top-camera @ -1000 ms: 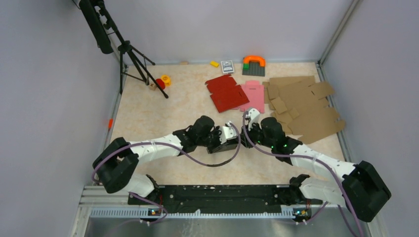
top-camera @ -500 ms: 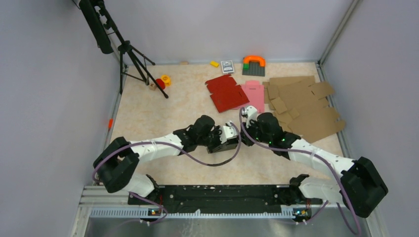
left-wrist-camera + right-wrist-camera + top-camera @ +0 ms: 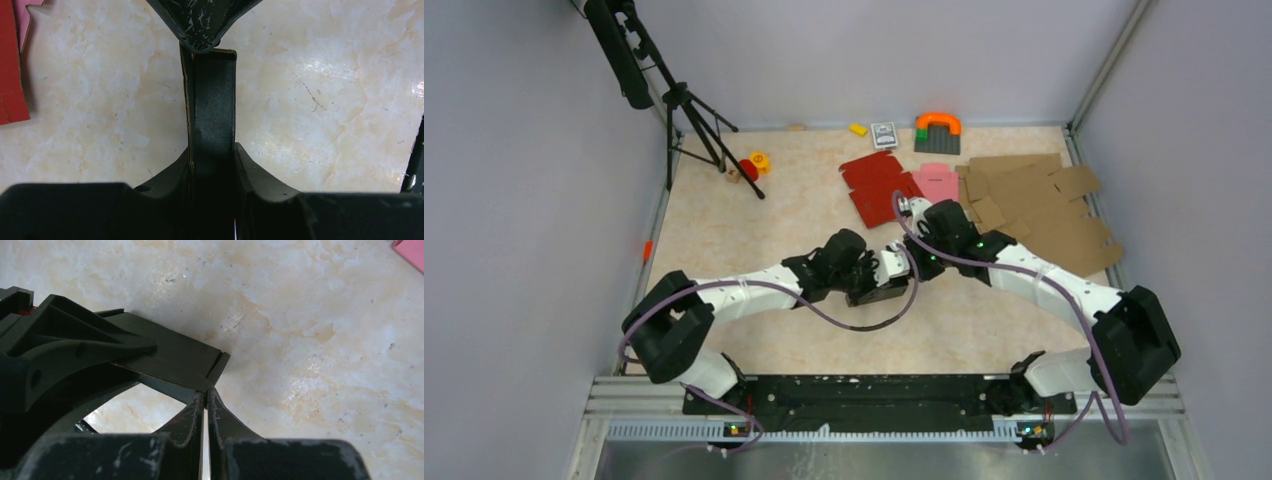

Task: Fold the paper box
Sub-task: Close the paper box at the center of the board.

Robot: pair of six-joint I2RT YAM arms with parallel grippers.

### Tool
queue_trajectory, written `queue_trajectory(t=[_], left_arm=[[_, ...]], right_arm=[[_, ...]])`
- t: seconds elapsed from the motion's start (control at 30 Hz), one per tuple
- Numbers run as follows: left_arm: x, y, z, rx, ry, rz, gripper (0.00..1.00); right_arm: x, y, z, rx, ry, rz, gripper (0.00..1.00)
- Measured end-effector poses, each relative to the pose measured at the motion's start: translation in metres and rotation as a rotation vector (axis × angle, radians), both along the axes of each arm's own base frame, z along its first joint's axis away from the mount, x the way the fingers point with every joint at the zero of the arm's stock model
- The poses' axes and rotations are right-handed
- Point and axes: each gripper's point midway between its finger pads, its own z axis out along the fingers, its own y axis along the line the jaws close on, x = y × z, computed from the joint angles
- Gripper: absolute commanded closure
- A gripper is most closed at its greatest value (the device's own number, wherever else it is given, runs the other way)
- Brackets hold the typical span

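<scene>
Black thin card forms the paper box (image 3: 215, 110), found mid-table betw. the two wrists and held edge-on rather than lying flat. In the left-wrist view it reads as a narrow doubled strip w/ a brown core line along one side. The L gripper (image 3: 212, 150) is clamped across this strip, one finger each side, prob. acting as a vice so a panel can be worked against it. The R gripper (image 3: 206, 392) meets the strip's free end w/ fingers pressed together. Whether a sliver of card is nipped there cannot be told, so it may be pushing a flap instead. The table (image 3: 754, 220) lies beneath. The red blank (image 3: 879, 188), pink blank (image 3: 939, 190) and brown cardboard sheets (image 3: 1034, 215) rest toward the far side, i.e. outside the working zone.
</scene>
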Motion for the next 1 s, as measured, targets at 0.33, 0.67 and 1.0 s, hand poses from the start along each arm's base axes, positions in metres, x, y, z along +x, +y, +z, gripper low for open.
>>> queue_trajectory(t=[0.33,0.67,1.0], left_arm=[[-0.001,-0.002,-0.006,0.036,0.014,-0.001,0.73],[-0.005,0.003,-0.012,0.089,0.036,0.011,0.62],[-0.008,0.005,-0.015,0.141,0.050,0.016,0.85]], right_arm=[[-0.003,0.000,0.002,-0.034,0.113,-0.038,1.00],[-0.009,0.003,0.006,-0.017,0.207,-0.044,1.00],[-0.012,0.003,0.004,0.004,0.256,-0.056,0.92]])
